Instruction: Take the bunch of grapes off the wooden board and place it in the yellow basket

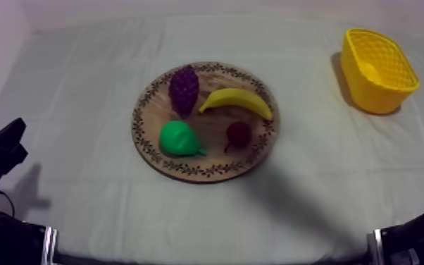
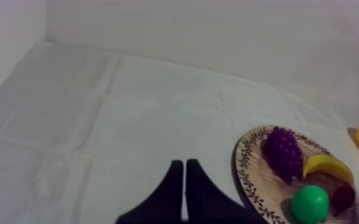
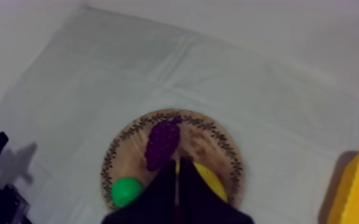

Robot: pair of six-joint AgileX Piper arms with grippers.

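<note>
One bunch of grapes (image 1: 184,89) upper-left on wooden board (image 1: 218,163); yellow basket (image 1: 378,69) upper right. Left gripper (image 2: 185,165), right gripper (image 3: 178,164): closed, empty.

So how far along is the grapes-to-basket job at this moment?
Nothing looks done: the bunch of grapes lies on the wooden board beside the banana. Nothing is in hand: the left pincer and the right pincer are both shut on nothing. Left to do: the grasp, the carry to the yellow basket and the release.
</note>
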